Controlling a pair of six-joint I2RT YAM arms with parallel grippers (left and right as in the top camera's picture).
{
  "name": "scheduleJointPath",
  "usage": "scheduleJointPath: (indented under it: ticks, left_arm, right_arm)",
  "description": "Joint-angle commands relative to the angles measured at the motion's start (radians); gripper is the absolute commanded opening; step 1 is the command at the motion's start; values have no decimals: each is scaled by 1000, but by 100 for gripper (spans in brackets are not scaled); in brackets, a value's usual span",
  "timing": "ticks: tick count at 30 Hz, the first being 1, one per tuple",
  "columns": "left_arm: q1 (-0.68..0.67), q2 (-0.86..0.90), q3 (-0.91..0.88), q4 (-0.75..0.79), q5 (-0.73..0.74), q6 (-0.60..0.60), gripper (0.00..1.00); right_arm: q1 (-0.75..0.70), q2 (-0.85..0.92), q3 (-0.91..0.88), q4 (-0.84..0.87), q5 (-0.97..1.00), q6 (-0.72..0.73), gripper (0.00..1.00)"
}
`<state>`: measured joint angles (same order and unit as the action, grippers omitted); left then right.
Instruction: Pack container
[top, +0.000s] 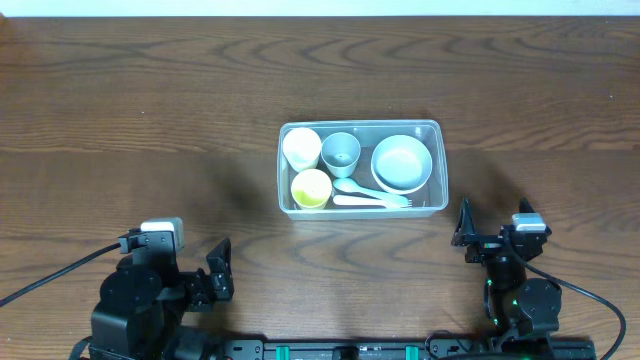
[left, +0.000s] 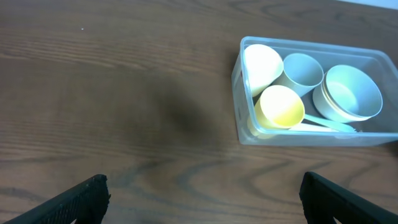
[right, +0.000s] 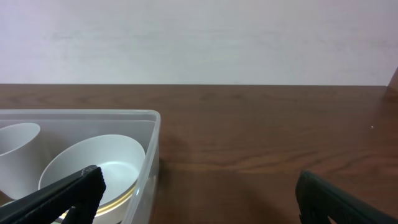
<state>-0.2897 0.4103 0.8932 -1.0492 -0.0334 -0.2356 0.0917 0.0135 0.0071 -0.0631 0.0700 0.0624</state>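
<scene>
The clear plastic container (top: 437, 168) sits at the table's middle. It holds a white cup (top: 301, 147), a blue cup (top: 341, 152), a yellow cup (top: 311, 187), a pale blue bowl (top: 401, 162) and a white fork and spoon (top: 370, 194). It also shows in the left wrist view (left: 239, 93) and the right wrist view (right: 153, 143). My left gripper (top: 218, 272) is open and empty near the front left, well clear of the container. My right gripper (top: 466, 235) is open and empty just front right of it.
The wooden table (top: 150, 120) stretches bare around the container. A pale wall (right: 199, 37) stands behind the table's far edge.
</scene>
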Motion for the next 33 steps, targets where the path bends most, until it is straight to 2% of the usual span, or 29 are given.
scheduleJointPath:
  ticks: [1, 6, 11, 16, 24, 33]
  left_arm:
    - [13, -3, -2, -48, -12, 24, 98]
    - [121, -66, -61, -87, 23, 24, 98]
    - [219, -212, -253, 40, 22, 24, 98]
    - [264, -342, -446, 173, 22, 37, 98]
    - [265, -394, -668, 563, 23, 253, 98]
    - [265, -409, -854, 971, 26, 420, 98]
  right_arm:
    - [-6, -7, -2, -5, -8, -15, 99]
    - [-6, -7, -2, -5, -8, -15, 99]
    - [-6, -7, -2, -5, -8, -15, 99]
    - [-6, -7, -2, -5, -8, -15, 99]
    - [-6, -7, -2, -5, -8, -15, 99]
    - [-6, -7, -2, -5, -8, -15, 99]
